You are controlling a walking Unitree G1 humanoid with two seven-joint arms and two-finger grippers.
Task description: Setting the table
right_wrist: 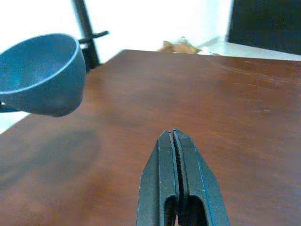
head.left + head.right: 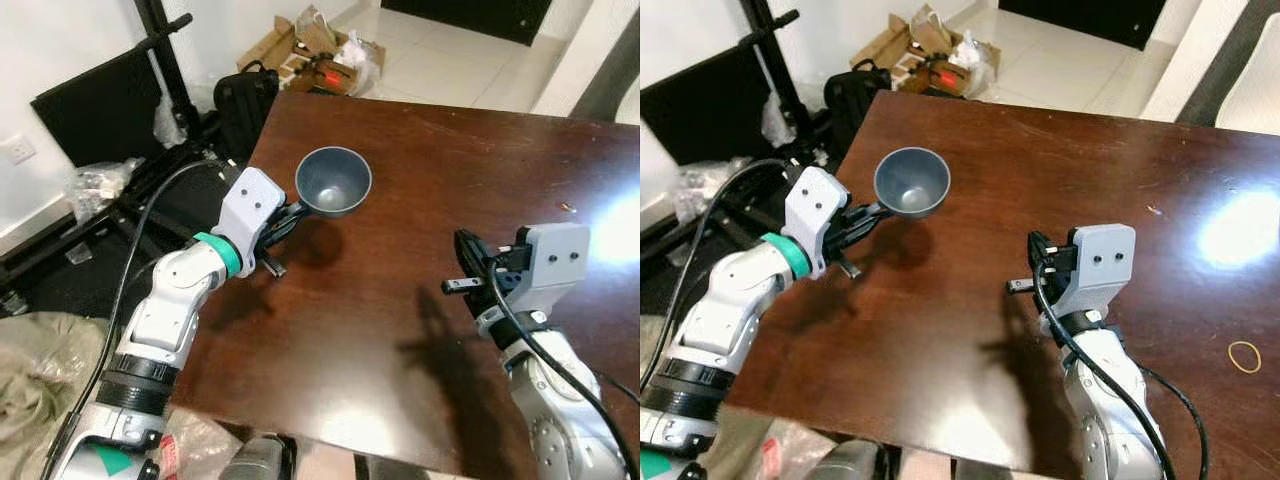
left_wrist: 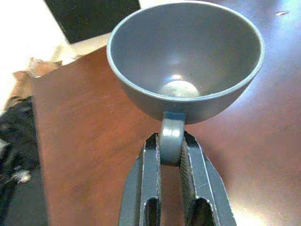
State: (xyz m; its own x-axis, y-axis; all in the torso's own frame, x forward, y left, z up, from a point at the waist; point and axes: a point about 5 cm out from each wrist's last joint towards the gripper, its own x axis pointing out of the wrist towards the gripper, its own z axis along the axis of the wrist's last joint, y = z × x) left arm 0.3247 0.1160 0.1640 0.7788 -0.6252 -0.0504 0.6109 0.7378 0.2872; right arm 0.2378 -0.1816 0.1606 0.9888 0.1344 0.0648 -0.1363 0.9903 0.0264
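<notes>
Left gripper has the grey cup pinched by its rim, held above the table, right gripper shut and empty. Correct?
Not quite. The left gripper pinches the grey cup by its handle, not its rim; the left wrist view shows this. The rest holds: the cup hangs above the table, and the right gripper is shut and empty.

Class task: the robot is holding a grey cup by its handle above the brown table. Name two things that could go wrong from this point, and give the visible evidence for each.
1. The left pincer grips the grey cup only by its small handle, so the cup could swivel or slip.
2. The cup hangs in the air near the table corner, so a drop could send it off the edge to the floor.
</notes>
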